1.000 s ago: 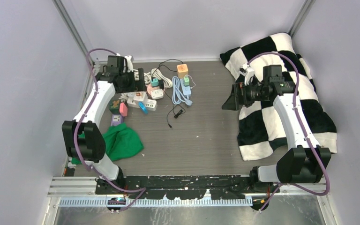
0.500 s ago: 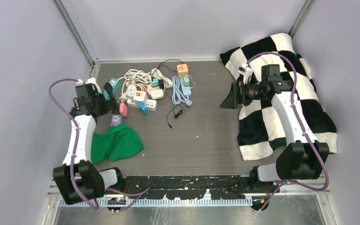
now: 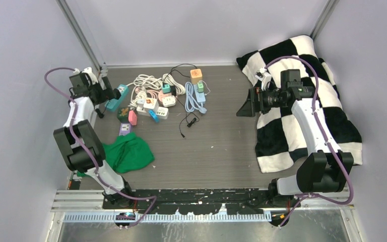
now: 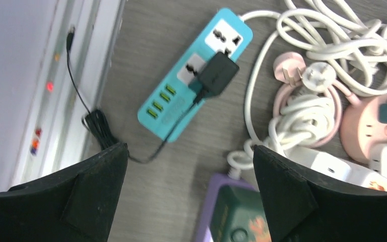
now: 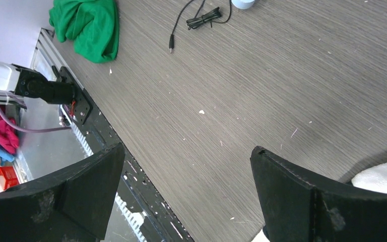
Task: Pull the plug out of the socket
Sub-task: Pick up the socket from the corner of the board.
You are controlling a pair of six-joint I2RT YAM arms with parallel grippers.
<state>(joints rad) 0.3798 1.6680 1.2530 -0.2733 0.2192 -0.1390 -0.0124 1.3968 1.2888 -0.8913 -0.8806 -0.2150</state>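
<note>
Tabletop (image 4: 146,50): black plug (image 4: 217,74) in teal socket (image 4: 176,103)

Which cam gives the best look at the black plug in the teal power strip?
Left wrist. It looks down on the black plug, seated in the teal power strip, large, unobstructed. Top external shows the strip only as a small teal bar; the plug there is too small to tell. Right wrist does not show it.

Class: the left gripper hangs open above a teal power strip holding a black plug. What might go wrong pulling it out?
Nothing pins the teal power strip, so it may lift with the black plug. The left gripper may snag the thin black cable or the white cords beside it.
</note>
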